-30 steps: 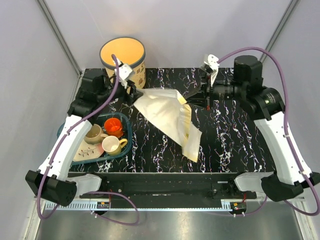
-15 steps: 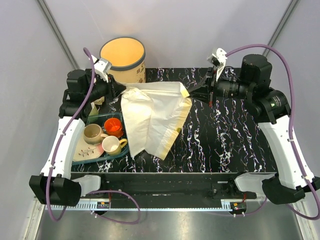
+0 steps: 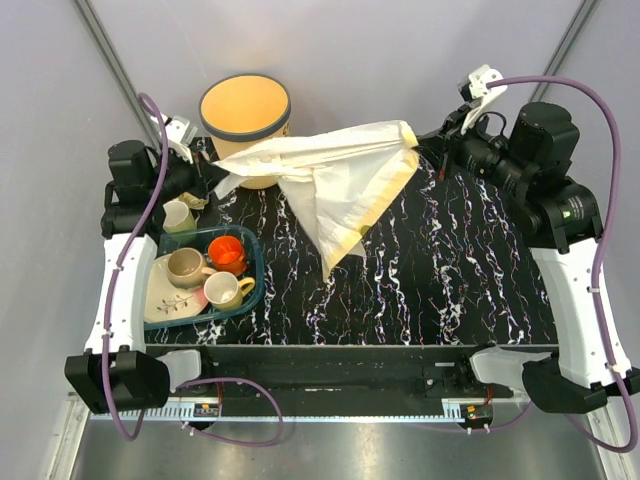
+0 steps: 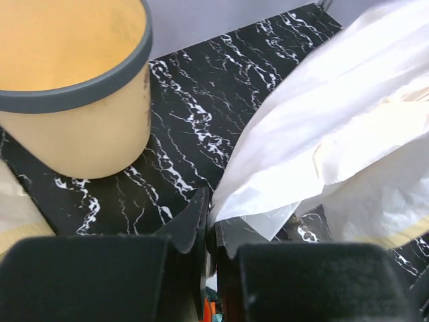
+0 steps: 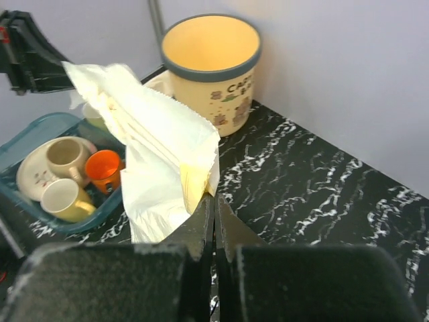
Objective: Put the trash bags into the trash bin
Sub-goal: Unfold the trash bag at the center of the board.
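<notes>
The trash bag [image 3: 330, 175] is held stretched above the table [image 3: 450, 260], one end pinched in the closed left gripper [image 3: 212, 178] near the trash bin [image 3: 245, 134], the other in the closed right gripper [image 3: 425, 140]. Nothing has been put in the bin yet; the whole placing is left

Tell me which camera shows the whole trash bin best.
The right wrist view: the trash bin shows almost whole: rim, wall and dark print. The top external view looks down into it, the trash bag hiding its lower wall. The left wrist view crops it.
</notes>
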Available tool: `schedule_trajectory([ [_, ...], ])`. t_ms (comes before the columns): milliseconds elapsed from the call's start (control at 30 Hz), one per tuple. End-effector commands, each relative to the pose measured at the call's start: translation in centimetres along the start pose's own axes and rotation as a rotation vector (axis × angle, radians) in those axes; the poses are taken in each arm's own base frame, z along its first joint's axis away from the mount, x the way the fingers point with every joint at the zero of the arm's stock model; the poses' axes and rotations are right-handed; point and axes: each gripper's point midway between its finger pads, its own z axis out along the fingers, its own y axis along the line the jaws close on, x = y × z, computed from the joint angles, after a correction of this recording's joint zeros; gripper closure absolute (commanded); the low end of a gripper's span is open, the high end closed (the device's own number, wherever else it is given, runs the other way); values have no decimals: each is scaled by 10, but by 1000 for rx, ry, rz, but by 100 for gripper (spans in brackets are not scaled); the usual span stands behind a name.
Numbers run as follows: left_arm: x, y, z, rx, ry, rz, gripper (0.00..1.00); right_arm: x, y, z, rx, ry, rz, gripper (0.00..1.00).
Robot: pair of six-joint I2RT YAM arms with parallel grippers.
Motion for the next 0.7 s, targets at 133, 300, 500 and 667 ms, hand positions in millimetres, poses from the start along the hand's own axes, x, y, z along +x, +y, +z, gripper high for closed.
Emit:
schedule_trajectory([
  [133,-35,-1,-18,5,-44,211,100,-47,-37,-38,269,-147,-135,100],
  [300,-31,-18,-32,72,-18,354,100,-54,-17,-60,212,-183,-221,100],
  [500,-47,-87,-71,239,-93,426,100,-49,9,-93,151,-187,-286,100],
  [667,-56,-166,-103,435,-117,411,100,-58,25,-113,121,-195,-263,100],
])
